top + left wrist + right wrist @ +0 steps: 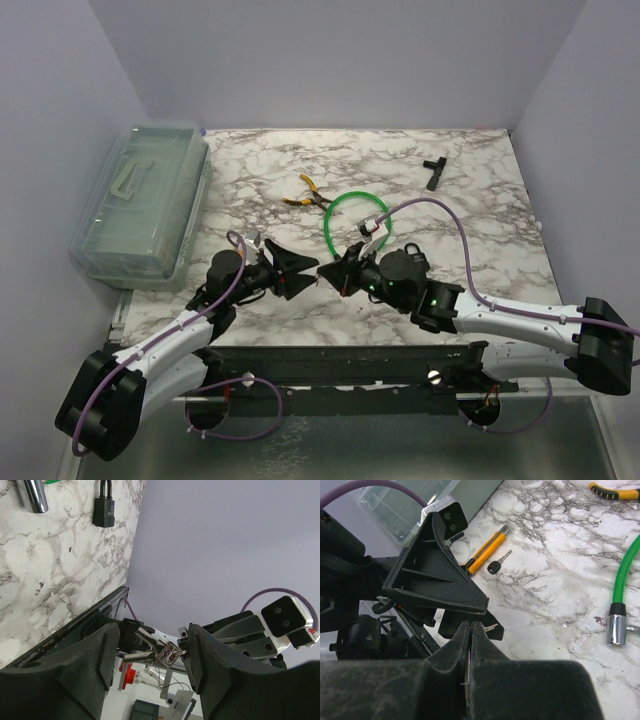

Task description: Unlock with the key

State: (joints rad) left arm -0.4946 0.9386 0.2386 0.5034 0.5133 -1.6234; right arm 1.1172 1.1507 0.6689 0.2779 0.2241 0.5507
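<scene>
Step in hand: judged to be a hand-over or re-grip of the key between the two arms, above the near middle of the desk (480,210); the lock has not been approached.
Key (159,655): small and silvery, held clear of the desk, sitting in the gap of the left gripper.
Right gripper (470,626): closed, pinching the key at its tips; a sliver of metal shows in the seam.
Left gripper (303,270): open, one finger on either side of the key, no contact that I can make out.
Key axis: in the left wrist view it runs 9 to 3 o'clock, blade toward 9, head toward 3, so it lies across the gap from finger to finger. Judgement: closing now would meet it end-on, not on its flats.
Padlock (104,509): black, lying on the desk at 11 o'clock in the left wrist view. From above it seems to be at about 3 o'clock from the key, partly hidden by the right arm.
Facing: the left gripper points toward 3 o'clock, at the padlock. The right gripper points toward 9 o'clock, away from it, though its wrist sits nearer.
Other key (495,566): black-headed, on the desk beside a yellow knife (487,550); not the one in play.
Risk: the thin key could twist or drop in the exchange.
</scene>
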